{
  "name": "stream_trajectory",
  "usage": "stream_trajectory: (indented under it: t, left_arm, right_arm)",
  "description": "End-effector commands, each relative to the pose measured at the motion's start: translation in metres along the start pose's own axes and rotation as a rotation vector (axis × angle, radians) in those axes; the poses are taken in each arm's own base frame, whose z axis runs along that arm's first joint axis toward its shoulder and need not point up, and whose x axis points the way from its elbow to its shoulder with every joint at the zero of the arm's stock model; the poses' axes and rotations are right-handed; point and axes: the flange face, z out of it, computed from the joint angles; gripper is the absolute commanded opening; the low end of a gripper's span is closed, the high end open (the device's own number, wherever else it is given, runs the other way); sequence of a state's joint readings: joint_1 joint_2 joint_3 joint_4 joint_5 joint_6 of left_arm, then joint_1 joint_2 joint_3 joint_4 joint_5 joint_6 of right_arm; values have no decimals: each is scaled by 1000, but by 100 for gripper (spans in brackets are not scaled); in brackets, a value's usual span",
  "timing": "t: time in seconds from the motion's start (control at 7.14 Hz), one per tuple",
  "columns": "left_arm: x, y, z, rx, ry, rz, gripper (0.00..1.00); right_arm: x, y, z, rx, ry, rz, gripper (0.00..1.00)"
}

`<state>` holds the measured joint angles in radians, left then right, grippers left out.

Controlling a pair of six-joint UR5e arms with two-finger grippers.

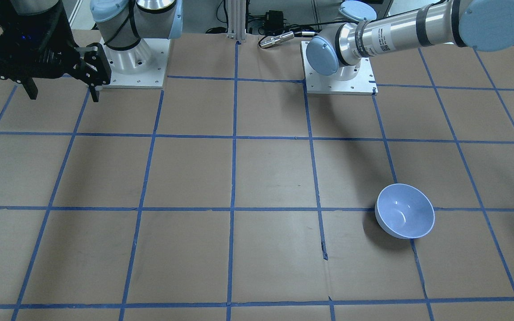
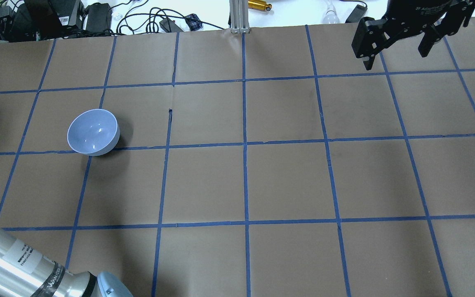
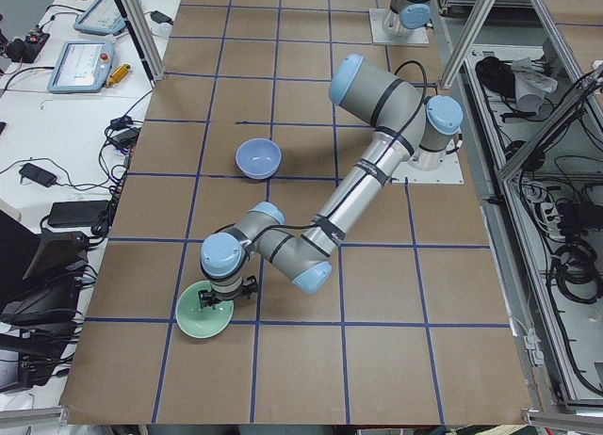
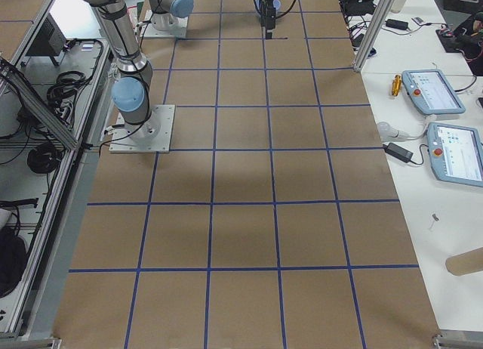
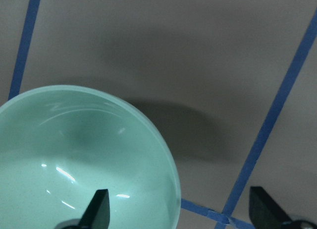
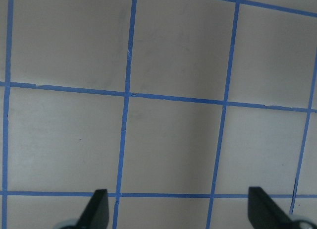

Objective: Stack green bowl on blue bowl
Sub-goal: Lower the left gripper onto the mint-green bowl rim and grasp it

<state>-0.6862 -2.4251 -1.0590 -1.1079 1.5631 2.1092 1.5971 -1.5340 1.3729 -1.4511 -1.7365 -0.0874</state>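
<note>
Left wrist-mounted view: the green bowl [image 5: 74, 154] is seen close below, upright on the brown table [image 5: 208, 65], and its near rim is straddled by the left gripper [image 5: 179, 210]. The gripper is spread wide, with one finger placed over the bowl's hollow and the other outside the wall. This placement is judged to be a set-up for pinching the rim, since a deep, glossy bowl is hard to grasp across its full width. No grip has been made yet. From the exterior left view the bowl is found at the table's end on the robot's left. The blue bowl [image 3: 257, 157] is set well apart from it, farther along the table, upright and empty, so it can receive the green one. Farthest off, the right gripper [image 2: 395, 54] is held high, unclenched and empty, presumably to be kept out of the way.
</note>
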Motion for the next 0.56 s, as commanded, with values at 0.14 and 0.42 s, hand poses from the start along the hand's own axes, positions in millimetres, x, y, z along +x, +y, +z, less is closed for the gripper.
stream_trajectory:
  t: [0.14,0.42]
  left_arm:
    - [-14,11,24,-5,-5,-2,98]
    - [-14,11,32,-4,7,1,59]
  right_arm:
    - [-1,0,0,0,0,-1,100]
    - [-1,0,0,0,0,-1,100]
